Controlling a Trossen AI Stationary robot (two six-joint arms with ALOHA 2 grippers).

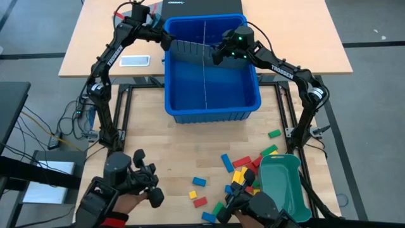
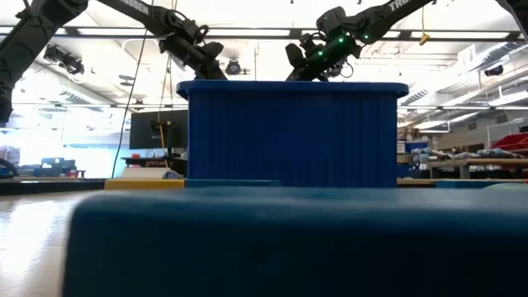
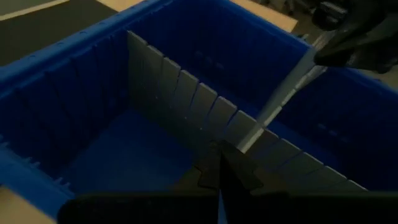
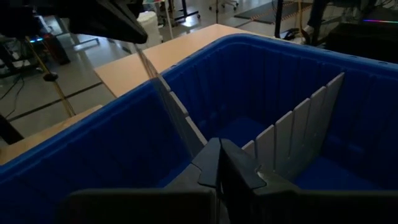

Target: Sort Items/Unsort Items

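A blue bin (image 1: 212,114) stands at the table's far middle, with a long grey slotted divider (image 1: 205,76) upright along its centre. A second grey divider sheet (image 1: 190,44) runs crosswise near the bin's far wall, between my two grippers. My left gripper (image 1: 166,39) is shut at the sheet's left end and my right gripper (image 1: 218,54) a little right of its middle, both just above the bin's rim. The items, small red, yellow, green and blue blocks (image 1: 243,171), lie loose on the wooden table near its front edge, beside a teal tray (image 1: 291,190). My left gripper (image 3: 221,163) pinches the crosswise sheet's left end (image 3: 245,144) between its shut fingers, slanting down from the bin's far left corner. The sheet stands on edge and runs away along the fingers' line to the other gripper. My right gripper (image 4: 221,163) pinches the same sheet's top edge a little right of the middle between its shut fingers, coming slightly downward from the right. The sheet stands on edge above the long divider (image 4: 298,124). I cannot tell whether its lower edge rests on anything.
A person's hands on two control handles (image 1: 136,183) show at the near edge. A phone (image 1: 134,61) lies on the far tabletop left of the bin. In the low view a blurred blue shape (image 2: 289,247) fills the foreground. Bare wood lies between bin and blocks.
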